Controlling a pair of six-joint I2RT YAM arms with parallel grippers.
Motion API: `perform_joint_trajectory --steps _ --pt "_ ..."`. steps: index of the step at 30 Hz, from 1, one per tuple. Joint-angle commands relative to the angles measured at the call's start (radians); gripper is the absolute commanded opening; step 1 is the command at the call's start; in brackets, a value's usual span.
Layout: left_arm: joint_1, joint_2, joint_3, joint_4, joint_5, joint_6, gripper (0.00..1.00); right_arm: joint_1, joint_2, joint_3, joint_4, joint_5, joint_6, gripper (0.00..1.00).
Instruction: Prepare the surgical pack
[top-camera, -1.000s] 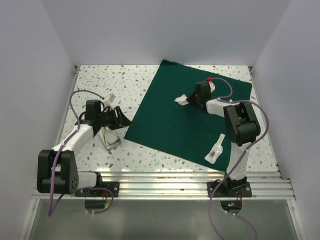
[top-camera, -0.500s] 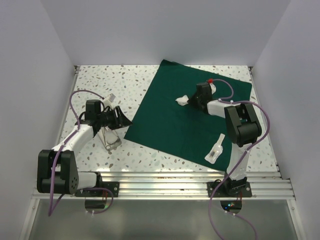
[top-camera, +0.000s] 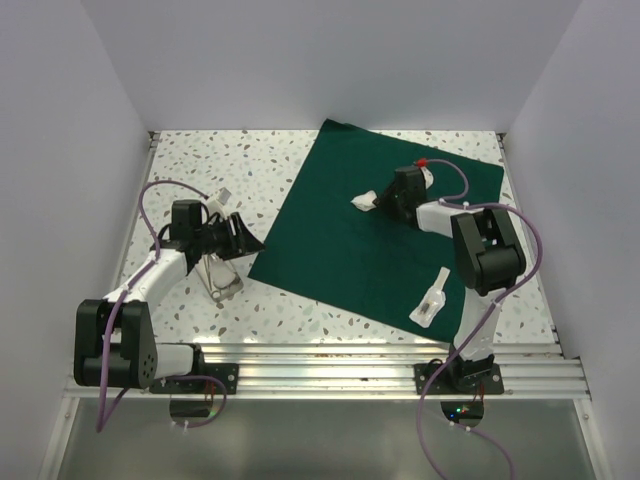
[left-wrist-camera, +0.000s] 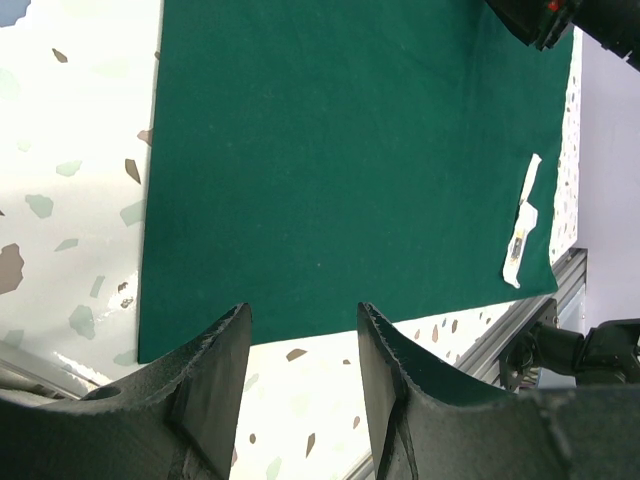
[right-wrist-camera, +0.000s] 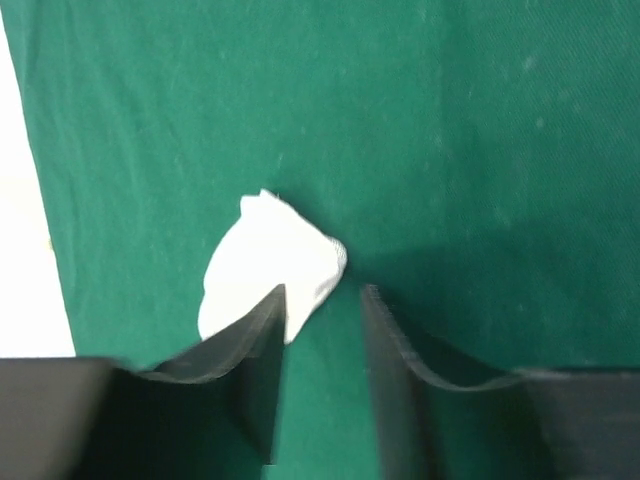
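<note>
While the left gripper (left-wrist-camera: 300, 320) and right gripper (right-wrist-camera: 322, 300) held jaws apart, one gauze pad (right-wrist-camera: 265, 265) lay on one drape (top-camera: 330, 240). One packet (top-camera: 431, 299) lay at its 5 o'clock.

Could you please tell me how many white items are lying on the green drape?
2. A crumpled gauze pad lies by the right tool; a flat packet lies at the near edge of the drape, beside the right arm. That arm may hide others.

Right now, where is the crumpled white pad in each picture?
Top external: white pad near the middle of the green drape, towards the far side.
Left wrist: not in it.
Right wrist: white pad just left of centre.
Shared landmark: the green drape, seen in all three.
</note>
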Motion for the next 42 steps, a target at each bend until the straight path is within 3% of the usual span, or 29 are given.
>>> perform_joint_trajectory --steps 1,9,31,37,40,42 --pt "-0.007 -0.014 -0.009 0.046 0.019 0.010 0.50 -0.006 -0.086 -0.035 0.018 -0.028 -0.007 0.43" --pt "-0.008 -0.030 -0.014 0.041 0.019 0.009 0.50 -0.005 -0.038 -0.048 0.079 -0.073 0.053 0.48" --pt "-0.008 -0.014 -0.002 0.040 0.020 0.009 0.50 0.012 0.064 -0.011 0.113 -0.032 0.183 0.42" --pt "-0.008 -0.014 0.000 0.037 0.016 0.010 0.50 0.013 0.077 0.009 0.112 -0.012 0.197 0.37" --pt "-0.008 -0.014 0.005 0.033 0.013 0.010 0.50 0.013 0.081 0.009 0.116 -0.010 0.202 0.29" --pt "-0.008 -0.016 0.005 0.032 0.013 0.015 0.50 0.013 0.090 0.023 0.119 -0.030 0.174 0.16"
